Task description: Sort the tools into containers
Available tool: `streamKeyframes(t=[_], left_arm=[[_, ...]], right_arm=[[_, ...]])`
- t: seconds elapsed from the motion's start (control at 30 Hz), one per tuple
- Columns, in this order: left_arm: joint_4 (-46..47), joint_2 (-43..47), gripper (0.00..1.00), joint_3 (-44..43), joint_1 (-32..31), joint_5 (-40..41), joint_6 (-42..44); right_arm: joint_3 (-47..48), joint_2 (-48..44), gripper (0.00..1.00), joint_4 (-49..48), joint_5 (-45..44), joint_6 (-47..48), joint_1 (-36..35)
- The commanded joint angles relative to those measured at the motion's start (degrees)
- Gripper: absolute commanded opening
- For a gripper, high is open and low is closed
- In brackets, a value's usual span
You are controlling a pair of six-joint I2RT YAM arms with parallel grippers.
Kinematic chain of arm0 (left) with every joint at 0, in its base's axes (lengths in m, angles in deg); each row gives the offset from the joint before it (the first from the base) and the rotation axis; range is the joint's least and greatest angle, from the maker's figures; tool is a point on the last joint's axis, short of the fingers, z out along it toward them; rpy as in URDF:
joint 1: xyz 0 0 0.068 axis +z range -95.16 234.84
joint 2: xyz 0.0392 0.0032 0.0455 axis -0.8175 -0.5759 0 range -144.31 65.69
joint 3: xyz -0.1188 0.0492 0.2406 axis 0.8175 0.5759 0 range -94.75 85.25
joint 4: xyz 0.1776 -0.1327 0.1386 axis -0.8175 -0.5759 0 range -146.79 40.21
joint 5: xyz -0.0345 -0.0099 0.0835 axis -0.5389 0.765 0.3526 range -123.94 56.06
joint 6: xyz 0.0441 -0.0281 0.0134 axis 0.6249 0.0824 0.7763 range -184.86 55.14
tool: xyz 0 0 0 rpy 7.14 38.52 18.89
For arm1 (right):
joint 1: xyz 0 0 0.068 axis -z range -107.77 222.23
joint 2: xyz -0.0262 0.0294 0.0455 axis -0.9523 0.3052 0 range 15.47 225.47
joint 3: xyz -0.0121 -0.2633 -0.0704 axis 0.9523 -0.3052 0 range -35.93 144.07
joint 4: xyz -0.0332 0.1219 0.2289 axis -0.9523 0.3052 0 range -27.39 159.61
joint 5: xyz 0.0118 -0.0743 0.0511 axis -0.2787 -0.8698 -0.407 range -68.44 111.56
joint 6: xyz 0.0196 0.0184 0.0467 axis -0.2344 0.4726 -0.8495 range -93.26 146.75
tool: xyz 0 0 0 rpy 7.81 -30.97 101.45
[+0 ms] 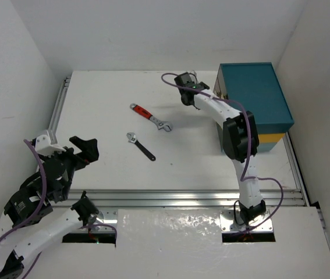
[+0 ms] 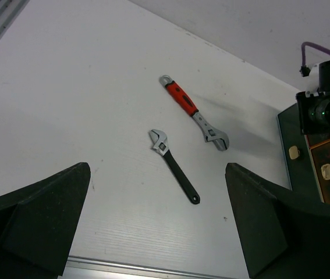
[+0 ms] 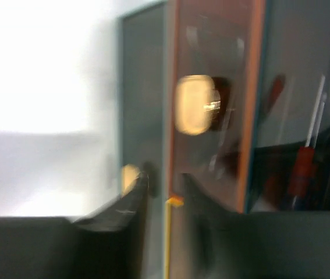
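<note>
Red-handled wrench (image 1: pixel 151 117) and black wrench (image 1: pixel 141 145) lie mid-table | box (image 1: pixel 256 99) far right | left gripper (image 2: pixel 156 224) spread, empty | right gripper (image 3: pixel 165 189) at box front, grip unclear to us | risk: snagging drawer

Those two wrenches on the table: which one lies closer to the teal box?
The red-handled wrench; the black-handled wrench lies farther from the teal box.

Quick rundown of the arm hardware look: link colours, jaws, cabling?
Both arms have white links with black joint housings. The left arm and right arm each carry a purple cable looping along the outside. Left gripper has chunky matte-black jaws; right gripper is black too, with a small green light by its wrist. Bases sit on plates.
</note>
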Motion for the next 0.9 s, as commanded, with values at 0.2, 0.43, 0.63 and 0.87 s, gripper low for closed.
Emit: streamKeyframes(t=[0.2,0.43,0.63,0.87], left_arm=[[2.5,-1.8,1.00,0.1,-0.3,-0.3,0.8],[2.6,-2.4,1.00,0.1,-0.2,-0.5,0.8],[2.8,-1.9,1.00,0.2,-0.2,-0.7,1.0],[3.0,-1.0,1.00,0.3,-0.2,-0.9,1.2]], right_arm=[[-10.1,-3.7,0.60,-2.7,-4.7,1.0,-6.2],[-15.8,2.5,0.79,-12.0,-17.1,9.7,-6.3],[-18.5,5.0,0.78,-14.6,-17.9,10.8,-4.6],[-19.2,7.5,0.74,-20.3,-19.3,14.3,-3.9]])
